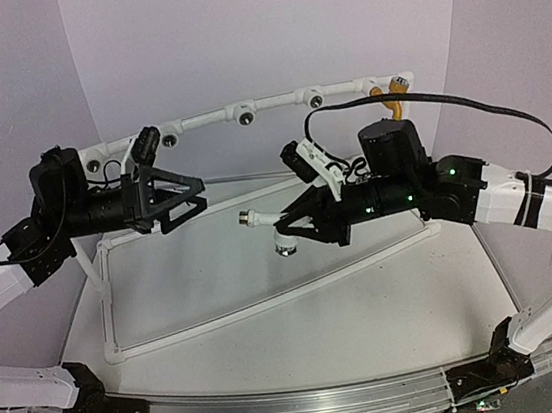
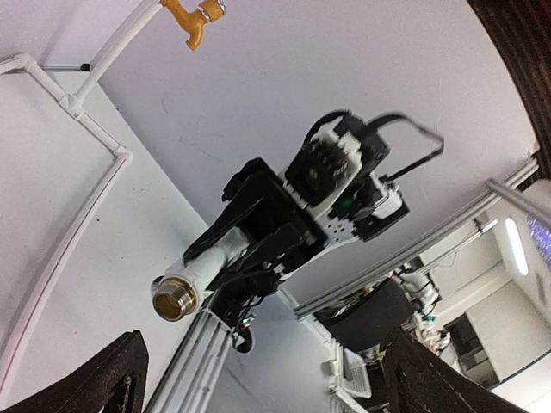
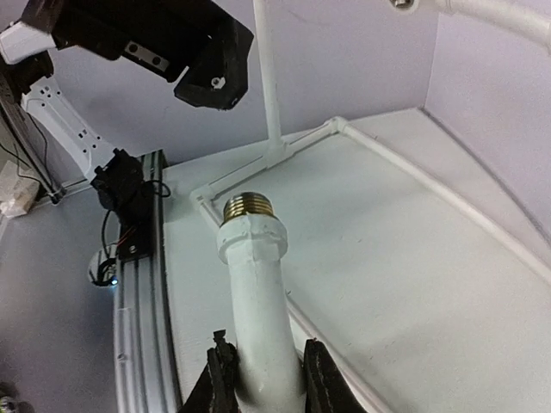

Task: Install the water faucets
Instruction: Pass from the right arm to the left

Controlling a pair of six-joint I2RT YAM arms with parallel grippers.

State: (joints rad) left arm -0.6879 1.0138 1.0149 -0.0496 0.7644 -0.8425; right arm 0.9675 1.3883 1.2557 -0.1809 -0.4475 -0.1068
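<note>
The white faucet (image 3: 256, 292) is a bent white spout with a brass threaded end. My right gripper (image 3: 271, 383) is shut on its lower part and holds it above the table's middle (image 1: 260, 218). In the left wrist view the brass thread of the white faucet (image 2: 176, 297) points toward that camera. My left gripper (image 1: 202, 193) hangs open a short way left of it, its fingers (image 2: 116, 379) spread with nothing between them. The yellow-orange faucet (image 1: 388, 94) sits on the back right end of the arched pipe rail (image 1: 244, 112), and it also shows in the left wrist view (image 2: 194, 17).
The arched white rail carries several round dark sockets along the back. A thin white pipe frame (image 1: 220, 324) lies on the table below both grippers. A black cable (image 1: 465, 103) loops over the right arm. An aluminium rail (image 1: 281, 407) runs along the near edge.
</note>
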